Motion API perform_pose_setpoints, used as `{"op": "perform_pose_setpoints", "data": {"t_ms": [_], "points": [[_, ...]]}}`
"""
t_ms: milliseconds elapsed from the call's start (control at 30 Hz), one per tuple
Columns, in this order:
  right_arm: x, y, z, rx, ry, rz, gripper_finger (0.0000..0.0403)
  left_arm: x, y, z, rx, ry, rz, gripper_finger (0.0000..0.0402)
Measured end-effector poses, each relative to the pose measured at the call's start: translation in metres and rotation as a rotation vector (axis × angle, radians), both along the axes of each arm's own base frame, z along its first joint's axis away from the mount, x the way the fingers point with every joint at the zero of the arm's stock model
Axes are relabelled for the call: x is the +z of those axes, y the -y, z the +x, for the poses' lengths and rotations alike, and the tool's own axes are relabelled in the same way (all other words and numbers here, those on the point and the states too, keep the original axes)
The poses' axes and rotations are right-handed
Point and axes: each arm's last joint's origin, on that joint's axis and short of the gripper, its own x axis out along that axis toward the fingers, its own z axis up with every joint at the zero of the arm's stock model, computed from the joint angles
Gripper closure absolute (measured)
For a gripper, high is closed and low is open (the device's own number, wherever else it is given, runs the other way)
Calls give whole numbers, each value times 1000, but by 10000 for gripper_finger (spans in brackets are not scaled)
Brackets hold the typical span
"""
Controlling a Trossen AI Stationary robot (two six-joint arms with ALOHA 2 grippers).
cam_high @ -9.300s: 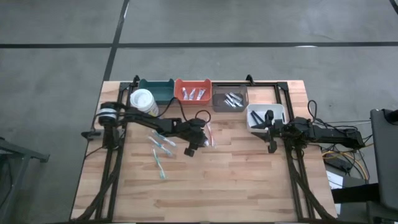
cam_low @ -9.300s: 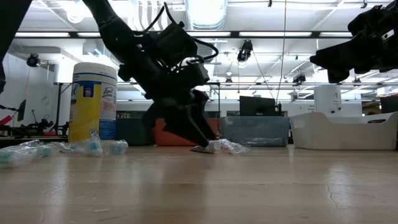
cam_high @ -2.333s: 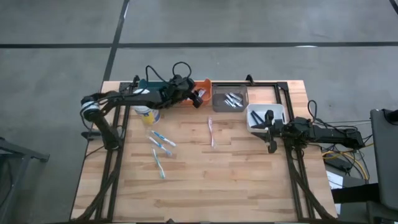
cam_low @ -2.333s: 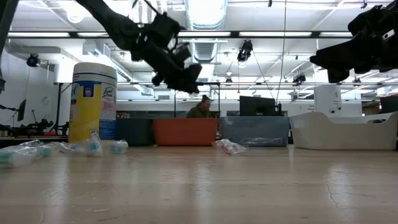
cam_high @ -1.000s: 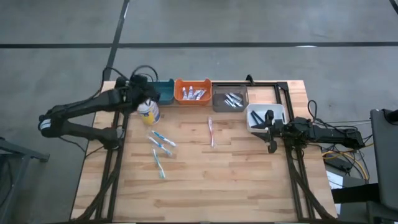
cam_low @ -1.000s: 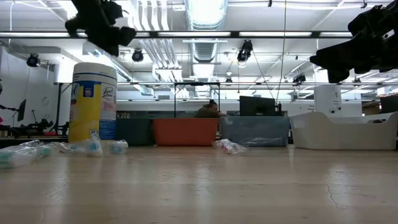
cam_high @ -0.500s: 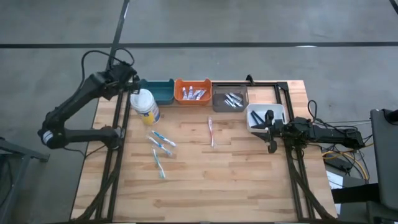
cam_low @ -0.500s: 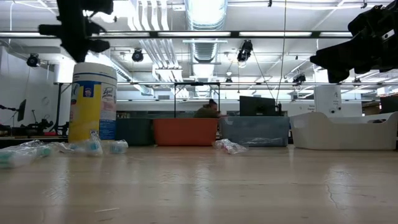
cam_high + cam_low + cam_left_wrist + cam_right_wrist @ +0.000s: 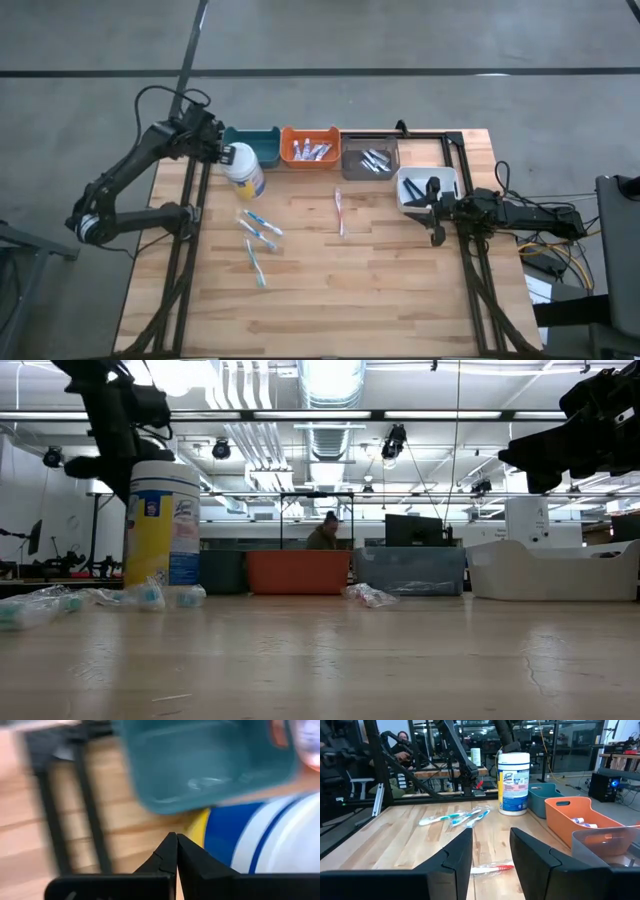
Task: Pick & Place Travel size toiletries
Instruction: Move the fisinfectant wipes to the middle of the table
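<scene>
Several teal-blue toothbrushes [image 9: 257,232] and one pink toothbrush [image 9: 339,212] lie wrapped on the wooden table; they also show in the right wrist view [image 9: 455,817] [image 9: 490,868]. Small tubes lie in the orange bin [image 9: 309,148], and silver pieces in the grey bin [image 9: 371,160]. My left gripper [image 9: 221,152] is shut at the far left, beside the top of a wipes canister [image 9: 244,171], and holds nothing. My right gripper [image 9: 490,851] stands open and empty beside the white bin [image 9: 427,186]. My left gripper stands with its shut fingers [image 9: 176,845] close against the wipes canister's left side [image 9: 135,480] near its top, coming from the table's left. The arm covers the place itself, so I cannot tell whether it touches. The canister stands on the table.
The teal bin [image 9: 252,144] stands far left in the row of bins along the far edge. Black frame rails [image 9: 188,250] run down both sides of the table. A person [image 9: 324,532] sits in the room beyond. The near half of the table is bare wood.
My left gripper has swung from beside the pink toothbrush toward the table's far left corner, then come back down beside the canister's top. The canister has slid a little toward the table's right and stays standing.
</scene>
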Motion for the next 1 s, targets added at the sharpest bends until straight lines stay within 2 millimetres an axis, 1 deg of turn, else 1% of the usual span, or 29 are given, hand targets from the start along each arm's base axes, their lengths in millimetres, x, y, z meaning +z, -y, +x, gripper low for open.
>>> {"op": "perform_pose_setpoints", "data": {"t_ms": [67, 200, 267, 400, 500, 667, 767, 833, 900, 1000], "points": [[0, 0, 0, 0, 0, 2, 281, -6, 1, 2, -35, 48, -34, 396], [0, 0, 0, 0, 0, 1, 286, -20, -3, 10, -96, 192, -37, 398], [0, 0, 0, 0, 0, 2, 287, -30, -4, 14, -125, 271, -44, 398], [0, 0, 0, 0, 0, 2, 284, -54, -4, 23, -170, 351, -24, 397], [0, 0, 0, 0, 0, 0, 280, -76, 3, 29, -203, 378, -44, 396], [0, 0, 0, 0, 0, 1, 275, -92, 16, 44, -298, 431, -14, 397], [0, 0, 0, 0, 0, 1, 273, -92, 24, 56, -380, 435, 45, 397], [0, 0, 0, 0, 0, 1, 273, -90, 30, 63, -437, 397, 102, 397], [0, 0, 0, 0, 0, 2, 275, -85, 34, 69, -502, 359, 158, 398], [0, 0, 0, 0, 0, 1, 279, -73, 40, 79, -586, 349, 220, 397]]}}
